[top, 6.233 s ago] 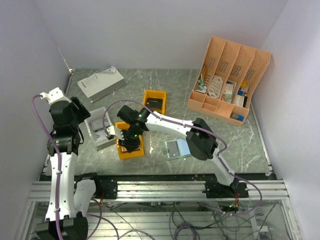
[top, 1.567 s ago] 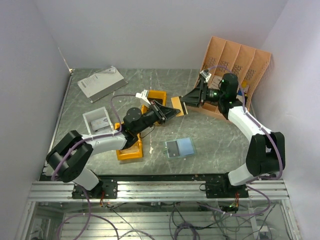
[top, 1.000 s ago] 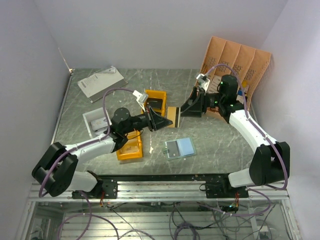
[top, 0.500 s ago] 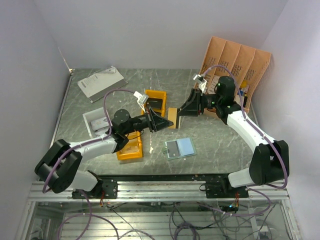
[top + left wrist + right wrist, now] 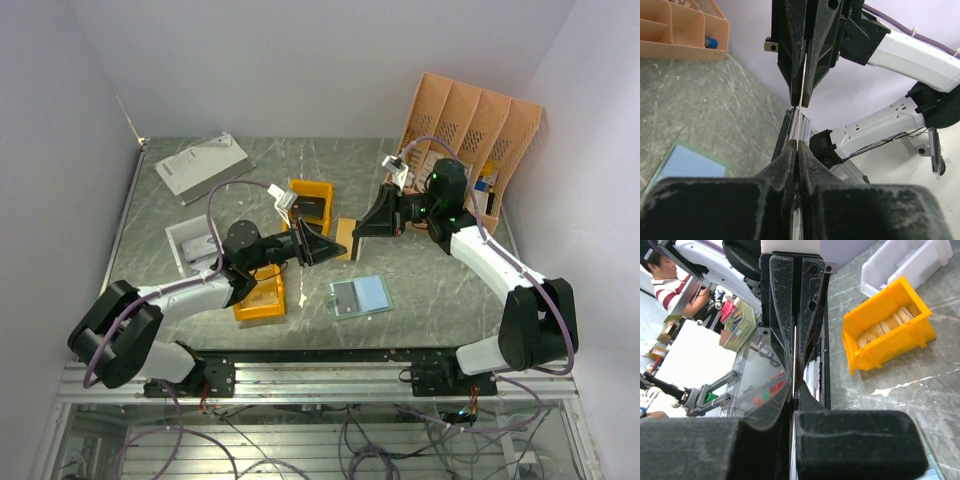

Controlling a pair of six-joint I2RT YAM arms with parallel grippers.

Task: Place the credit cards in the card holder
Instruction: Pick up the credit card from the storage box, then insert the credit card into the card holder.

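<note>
left hand (image 5: 322, 244) + right hand (image 5: 362, 228) both pinch one card (image 5: 345, 238) (midair handoff) | card holder (image 5: 360, 296) flat, toward near edge of desk (image 5: 455, 290), roughly equidistant

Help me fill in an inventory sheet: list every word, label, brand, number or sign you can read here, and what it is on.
No text can be read in any view.
On the grey sheet: dark lines of print, too small to read.
On the packets in the peach organiser: labels too small to read.
On the tan card and the card holder: no print visible.
</note>
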